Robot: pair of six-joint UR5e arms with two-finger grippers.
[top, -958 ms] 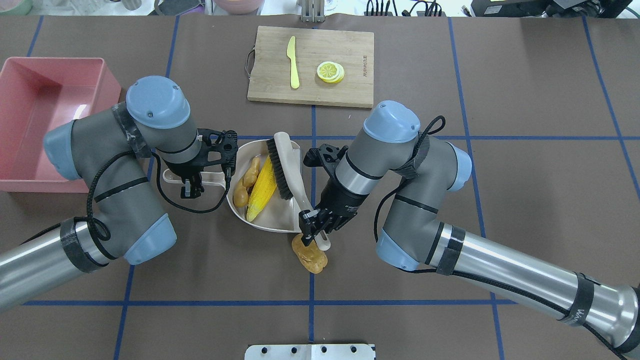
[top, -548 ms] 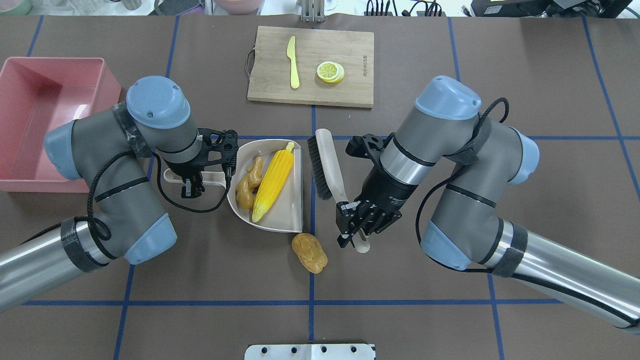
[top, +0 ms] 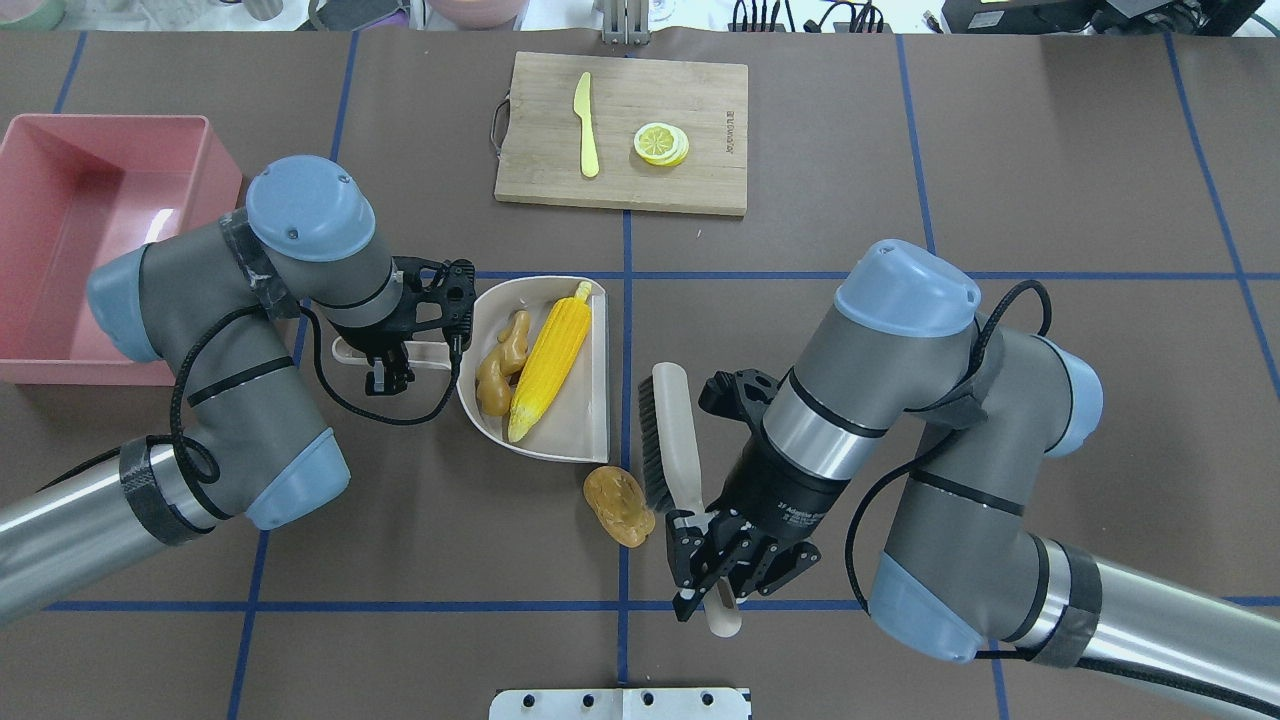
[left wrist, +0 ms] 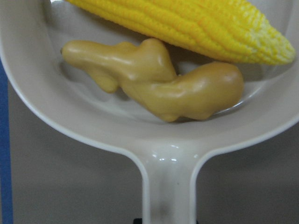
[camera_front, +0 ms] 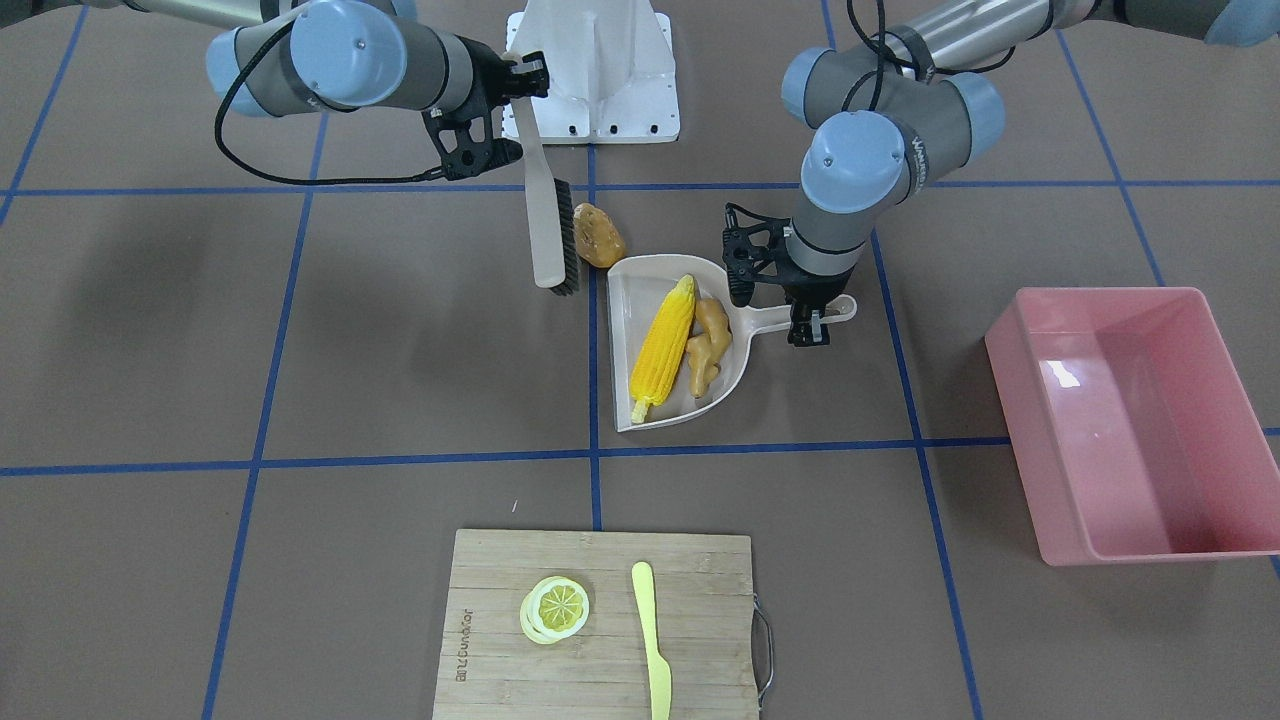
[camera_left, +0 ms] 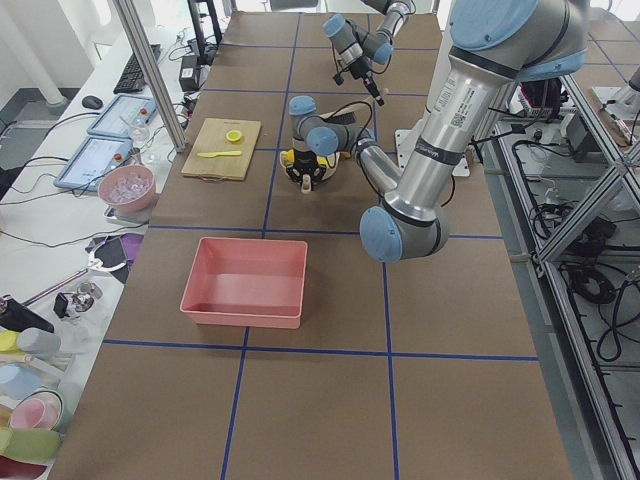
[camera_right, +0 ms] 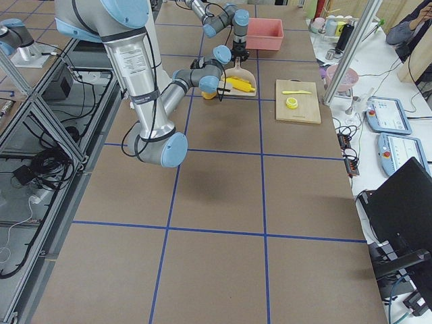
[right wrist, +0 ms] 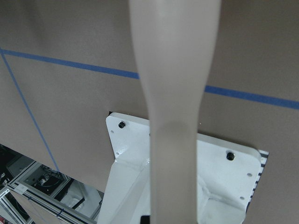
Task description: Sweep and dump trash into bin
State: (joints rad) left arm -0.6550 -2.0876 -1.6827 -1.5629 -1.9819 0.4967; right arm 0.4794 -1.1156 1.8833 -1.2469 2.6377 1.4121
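Potato [top: 619, 505] beside brush [top: 668, 440], now drawn back in right end effector's [top: 705, 580] grip; left end effector [top: 388, 372] gripping dustpan [top: 585, 410].

Two robot arms, left arm [top: 230, 300] and right arm [top: 900, 400]: matte grey jointed links, pale blue round caps [top: 297, 207] dotted with small screws, bare silver tubes [top: 60, 540] for long segments. Black bands [top: 150, 490] wrap tubes. Black cable [top: 180, 398] loops along each arm. Left gripper [top: 385, 378] and right gripper [top: 705, 595] black, two-fingered; white lettering on right wrist collar.
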